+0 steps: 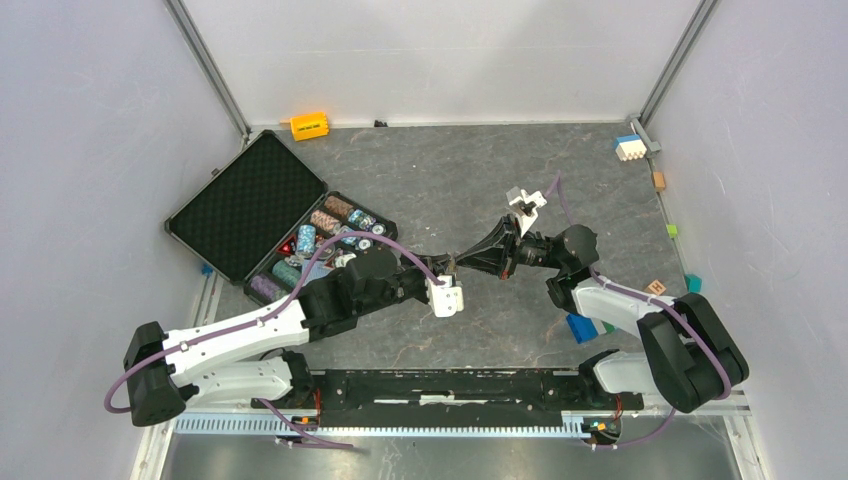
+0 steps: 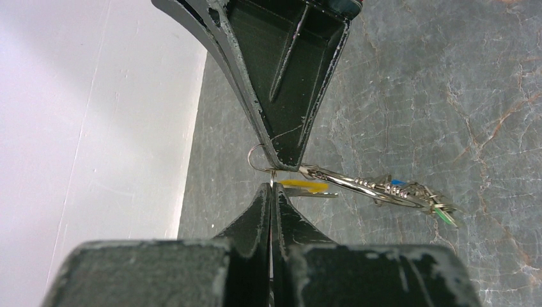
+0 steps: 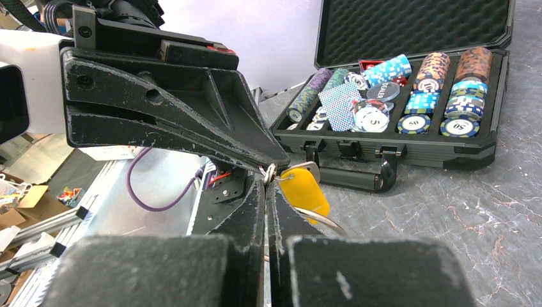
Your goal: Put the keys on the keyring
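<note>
My left gripper and right gripper meet tip to tip above the table's middle. In the left wrist view my left gripper is shut on a small wire ring that carries the yellow-tagged key. The right gripper above it is shut on the large keyring, from which several silver keys with blue and green tags hang. In the right wrist view my right gripper is shut, with the yellow tag and the keyring's arc just beside its tips.
An open black case of poker chips lies at the left and shows in the right wrist view. An orange-yellow block sits at the back. A brick stack and small blocks lie right; a blue block lies by the right arm.
</note>
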Tool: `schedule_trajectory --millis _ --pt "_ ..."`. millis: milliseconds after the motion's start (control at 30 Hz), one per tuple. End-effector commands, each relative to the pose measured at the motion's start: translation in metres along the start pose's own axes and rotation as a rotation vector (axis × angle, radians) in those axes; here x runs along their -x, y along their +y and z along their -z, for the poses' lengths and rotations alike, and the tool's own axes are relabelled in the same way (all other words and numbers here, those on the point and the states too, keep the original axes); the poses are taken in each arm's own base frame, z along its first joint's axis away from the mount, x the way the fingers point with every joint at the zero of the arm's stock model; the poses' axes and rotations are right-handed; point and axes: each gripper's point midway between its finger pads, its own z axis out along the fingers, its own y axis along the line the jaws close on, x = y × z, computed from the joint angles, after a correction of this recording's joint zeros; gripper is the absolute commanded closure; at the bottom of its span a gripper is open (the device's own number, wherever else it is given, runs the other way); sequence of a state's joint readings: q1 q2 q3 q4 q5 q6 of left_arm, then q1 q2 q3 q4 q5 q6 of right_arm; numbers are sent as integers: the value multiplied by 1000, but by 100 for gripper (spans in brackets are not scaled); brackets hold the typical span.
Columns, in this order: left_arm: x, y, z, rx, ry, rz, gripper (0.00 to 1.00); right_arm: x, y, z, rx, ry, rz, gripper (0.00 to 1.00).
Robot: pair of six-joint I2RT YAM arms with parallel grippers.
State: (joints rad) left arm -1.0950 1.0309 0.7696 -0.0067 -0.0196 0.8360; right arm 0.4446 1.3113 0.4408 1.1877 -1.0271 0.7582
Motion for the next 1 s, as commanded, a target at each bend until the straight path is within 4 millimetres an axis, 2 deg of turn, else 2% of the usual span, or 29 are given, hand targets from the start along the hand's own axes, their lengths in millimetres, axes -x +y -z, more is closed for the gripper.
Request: schedule_trajectory --millis 0,967 --pt "21 17 2 38 -61 -5 98 17 3 -6 20 -30 64 100" --pt "24 20 2 45 -58 -6 98 8 5 -12 36 9 69 100"
